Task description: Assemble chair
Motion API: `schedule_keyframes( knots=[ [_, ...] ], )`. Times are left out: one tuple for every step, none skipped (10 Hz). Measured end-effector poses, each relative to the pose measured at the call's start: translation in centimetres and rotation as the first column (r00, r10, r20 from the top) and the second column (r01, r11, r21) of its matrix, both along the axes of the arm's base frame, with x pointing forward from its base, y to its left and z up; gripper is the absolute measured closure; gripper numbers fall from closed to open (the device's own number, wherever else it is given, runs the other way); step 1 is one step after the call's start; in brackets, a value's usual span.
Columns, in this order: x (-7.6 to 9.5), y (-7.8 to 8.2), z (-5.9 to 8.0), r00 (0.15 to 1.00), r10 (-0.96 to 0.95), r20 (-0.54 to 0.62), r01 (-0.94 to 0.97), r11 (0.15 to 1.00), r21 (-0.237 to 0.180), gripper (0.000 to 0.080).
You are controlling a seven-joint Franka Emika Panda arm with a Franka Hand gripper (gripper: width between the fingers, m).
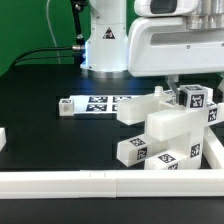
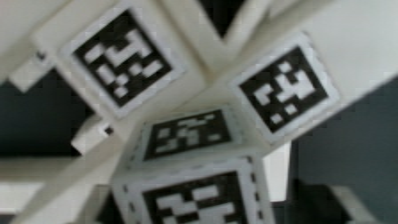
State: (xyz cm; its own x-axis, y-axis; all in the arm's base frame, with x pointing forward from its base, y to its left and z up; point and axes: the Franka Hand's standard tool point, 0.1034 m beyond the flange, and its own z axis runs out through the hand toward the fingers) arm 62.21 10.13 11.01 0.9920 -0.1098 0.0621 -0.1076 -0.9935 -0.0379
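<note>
1. At the exterior view's far left, a small white block [image 1: 2, 139] sat at the table's edge, apart from everything else.
2. Mid-table lay the marker board [image 1: 92, 104], flat on the black table [image 1: 40, 110].
3. A long white rail [image 1: 100, 183] ran along the front.
4. On the exterior view's right stood the chair [image 1: 165, 135], its tagged white blocks stacked against the rail.
5. The gripper [image 1: 178, 88] hung right over the chair's top; its fingers stood a little over half open and did not yet hold anything.
</note>
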Motion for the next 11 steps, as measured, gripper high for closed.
schedule_keyframes(
  knots=[
    [0.00,0.01,0.00,0.998,-0.070,-0.002,0.070,0.998,0.005,0.0518],
    [0.03,-0.01,-0.03,0.990,-0.139,-0.003,0.139,0.990,0.009,0.0518],
    [0.10,-0.01,-0.05,0.978,-0.210,-0.003,0.210,0.978,0.013,0.0518],
    [0.15,0.13,-0.06,0.949,-0.316,-0.005,0.316,0.948,0.021,0.0518],
    [0.35,0.12,-0.08,0.916,-0.400,0.002,0.400,0.916,0.030,0.0518],
    [0.52,0.13,-0.09,0.880,-0.474,0.007,0.474,0.880,0.040,0.0518],
    [0.55,0.24,-0.08,0.817,-0.576,0.000,0.575,0.816,0.049,0.0518],
    [0.58,0.11,-0.07,0.754,-0.657,-0.007,0.656,0.753,0.054,0.0518],
    [0.60,0.03,-0.08,0.707,-0.708,-0.012,0.707,0.705,0.058,0.0518],
    [0.63,-0.05,-0.08,0.614,-0.789,-0.025,0.788,0.612,0.067,0.0518],
    [0.65,-0.05,-0.09,0.529,-0.848,-0.040,0.848,0.525,0.075,0.0517]
  ],
)
